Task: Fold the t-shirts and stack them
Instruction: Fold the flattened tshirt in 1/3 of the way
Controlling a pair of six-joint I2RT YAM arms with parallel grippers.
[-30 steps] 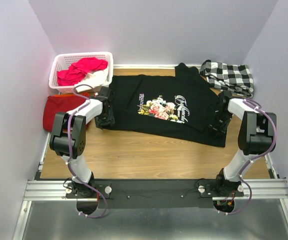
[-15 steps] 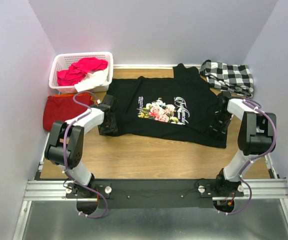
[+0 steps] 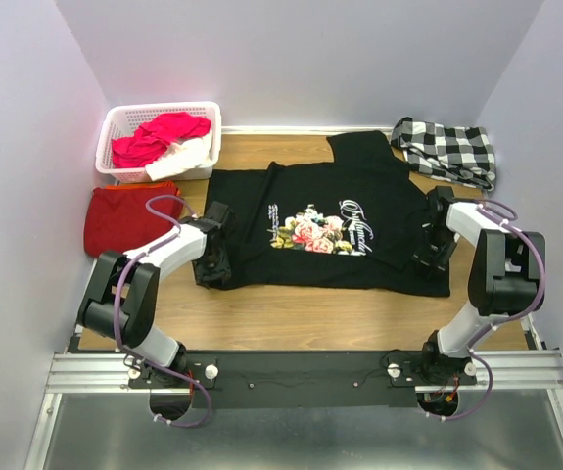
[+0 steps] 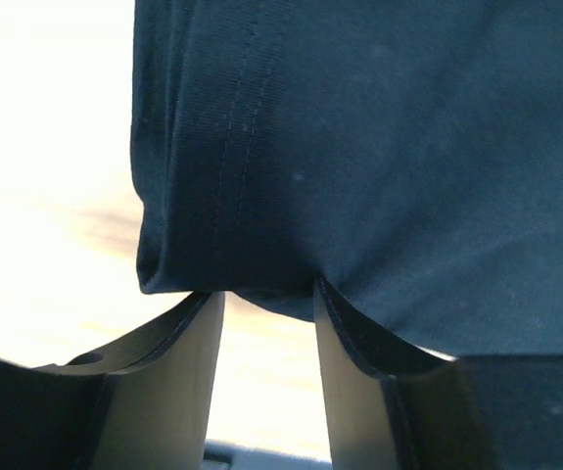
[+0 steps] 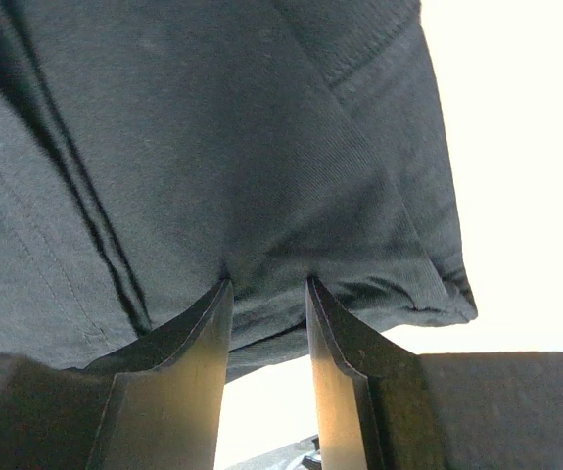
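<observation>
The black t-shirt [image 3: 335, 225] with a pink-rose print and white script lies spread across the middle of the wooden table. My left gripper [image 3: 214, 266] is part open at its near left hem corner; in the left wrist view the black cloth [image 4: 359, 147] bunches between my fingertips [image 4: 266, 294]. My right gripper [image 3: 431, 257] is part open at the near right corner; the right wrist view shows the cloth [image 5: 212, 147] at my gripper [image 5: 266, 284]. The plain dark-red t-shirt [image 3: 124, 217] lies folded at the table's left edge, apart from both grippers.
A white basket [image 3: 124, 117] holding bright red and white clothes stands at the back left. A black-and-white checked cloth [image 3: 445, 149] lies at the back right. Bare wood [image 3: 310, 318] runs along the near edge. Walls close in on both sides.
Both grippers have drawn the black t-shirt toward the near edge. Its near hem now lies straighter and the shirt flatter. The left gripper has moved right and nearer.
</observation>
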